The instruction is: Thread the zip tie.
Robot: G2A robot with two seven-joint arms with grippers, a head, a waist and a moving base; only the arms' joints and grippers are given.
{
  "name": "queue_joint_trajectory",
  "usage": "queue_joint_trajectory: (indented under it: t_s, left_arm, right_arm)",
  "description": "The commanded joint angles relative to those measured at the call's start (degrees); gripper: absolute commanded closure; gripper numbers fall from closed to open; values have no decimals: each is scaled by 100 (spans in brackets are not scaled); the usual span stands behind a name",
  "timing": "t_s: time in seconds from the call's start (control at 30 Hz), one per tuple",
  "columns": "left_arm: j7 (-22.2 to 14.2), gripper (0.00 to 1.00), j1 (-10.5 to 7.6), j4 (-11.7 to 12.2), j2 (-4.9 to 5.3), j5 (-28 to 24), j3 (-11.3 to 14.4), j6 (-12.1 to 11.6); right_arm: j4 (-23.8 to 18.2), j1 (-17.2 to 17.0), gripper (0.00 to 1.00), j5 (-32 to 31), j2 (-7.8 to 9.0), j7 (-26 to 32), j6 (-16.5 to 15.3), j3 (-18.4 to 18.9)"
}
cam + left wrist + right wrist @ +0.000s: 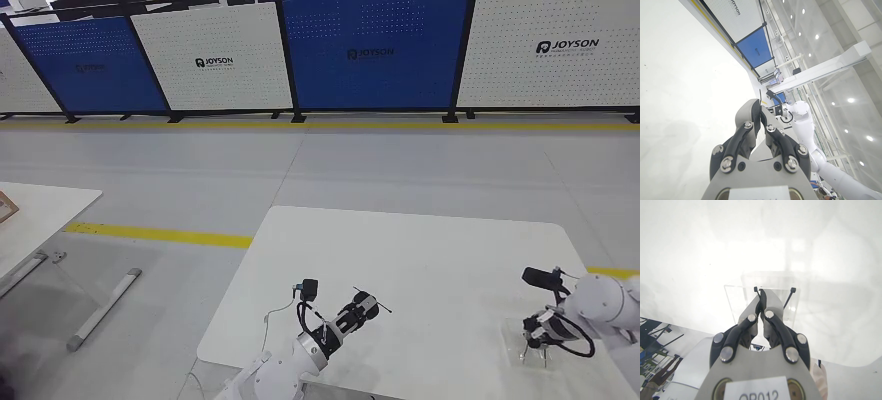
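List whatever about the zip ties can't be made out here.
Left wrist view: the left end effector covers most of the left tie; head or tail end unclear.
Right wrist view: the right end effector hides the right tie below its head, and the lower end of the spare tie in the box.
Top view: ties too small for detail.

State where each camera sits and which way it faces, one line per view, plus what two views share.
Top view: above the arms, facing down and forward over the white table; shows left claw and right claw.
Left wrist view: behind the left claw, facing across the table toward the right arm; claw shut on a black zip tie.
Right wrist view: behind the right claw, facing down at a clear holder; claw shut on a second zip tie.
Shared: top and left wrist views both show the right arm.
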Motion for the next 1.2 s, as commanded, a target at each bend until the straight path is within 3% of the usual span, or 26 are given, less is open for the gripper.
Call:
queue_joint_trajectory:
  t_s: [0.0,0.13,0.4,0.83,0.93,1.03,1.17]
  left_arm:
    - [0,100,0,0,0,0,0,0]
    - [0,100,0,0,0,0,0,0]
    - [0,100,0,0,0,0,0,0]
    - [0,100,0,0,0,0,0,0]
    - [0,100,0,0,0,0,0,0]
    - [0,100,0,0,0,0,0,0]
    - [0,100,0,0,0,0,0,0]
  right_arm:
    - [-147,-94,100,-48,39,0,0,122]
    - [-538,-415,100,-105,147,-73,0,552]
    - [-1422,-1649,100,242,370,-710,0,1944]
    - [-1428,-1684,100,253,374,-690,0,1975]
    - [-1440,-1753,100,211,364,-805,-122,1919]
    - [-1595,-1785,100,112,345,-964,0,1900]
    - [-1936,-2064,100,402,352,-1463,-7,2231]
